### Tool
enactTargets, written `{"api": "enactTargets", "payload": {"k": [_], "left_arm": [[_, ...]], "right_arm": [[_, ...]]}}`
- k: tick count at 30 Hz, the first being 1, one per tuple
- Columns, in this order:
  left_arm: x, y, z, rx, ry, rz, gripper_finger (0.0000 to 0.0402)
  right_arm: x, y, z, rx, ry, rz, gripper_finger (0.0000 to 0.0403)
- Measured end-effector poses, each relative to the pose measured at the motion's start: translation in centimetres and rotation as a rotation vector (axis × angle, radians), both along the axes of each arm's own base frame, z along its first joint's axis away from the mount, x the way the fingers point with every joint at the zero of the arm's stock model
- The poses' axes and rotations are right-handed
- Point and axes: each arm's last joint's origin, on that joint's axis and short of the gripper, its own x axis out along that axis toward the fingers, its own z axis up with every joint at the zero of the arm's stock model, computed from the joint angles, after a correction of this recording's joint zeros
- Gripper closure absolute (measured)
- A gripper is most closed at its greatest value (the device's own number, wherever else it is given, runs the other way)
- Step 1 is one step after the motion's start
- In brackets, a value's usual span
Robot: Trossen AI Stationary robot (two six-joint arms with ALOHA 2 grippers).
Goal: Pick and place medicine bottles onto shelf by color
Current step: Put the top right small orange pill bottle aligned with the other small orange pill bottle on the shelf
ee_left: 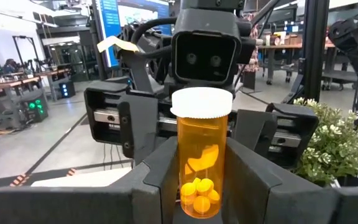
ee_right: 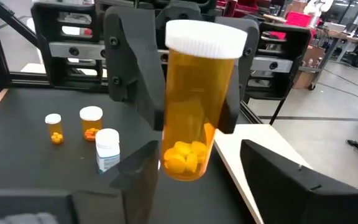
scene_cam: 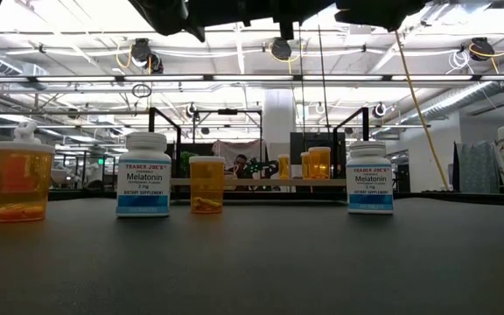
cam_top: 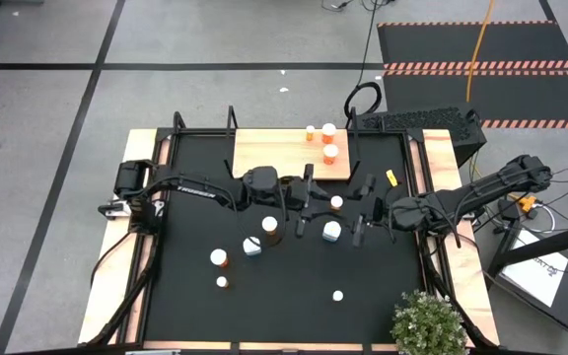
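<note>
In left gripper (ee_left: 201, 186), orange bottle (ee_left: 201, 155) (pills visible)

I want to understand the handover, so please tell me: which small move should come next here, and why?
Probably the right gripper should close on the orange bottle. The left gripper holds it in the air, and the right one's fingers stand open on either side of it, not yet gripping.

Potted plant (cam_top: 428, 322) at table corner
</note>
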Motion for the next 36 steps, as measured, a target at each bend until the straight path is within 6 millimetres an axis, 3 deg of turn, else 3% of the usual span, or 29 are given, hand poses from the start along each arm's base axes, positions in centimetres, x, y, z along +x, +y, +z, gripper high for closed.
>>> {"api": "enactTargets", "payload": {"k": [11, 20, 30, 36], "left_arm": [[0.0, 0.9, -0.3, 0.004, 0.034, 0.016, 0.0284], [-0.1, 0.9, -0.4, 0.017, 0.071, -0.011, 0.0279], [-2.1, 1.1, 1.9, 0.024, 0.161, 0.026, 0.0184], [-4.1, 1.3, 3.9, 0.047, 0.216, 0.064, 0.0158]], "right_arm": [[0.0, 0.1, 0.0, 0.001, 0.005, 0.021, 0.0277], [0.0, 0.1, -0.2, -0.001, 0.015, 0.025, 0.0297], [0.0, 0.1, -0.2, 0.003, 0.015, 0.021, 0.0297], [0.1, -0.1, -0.7, 0.018, 0.038, 0.006, 0.0298]]}}
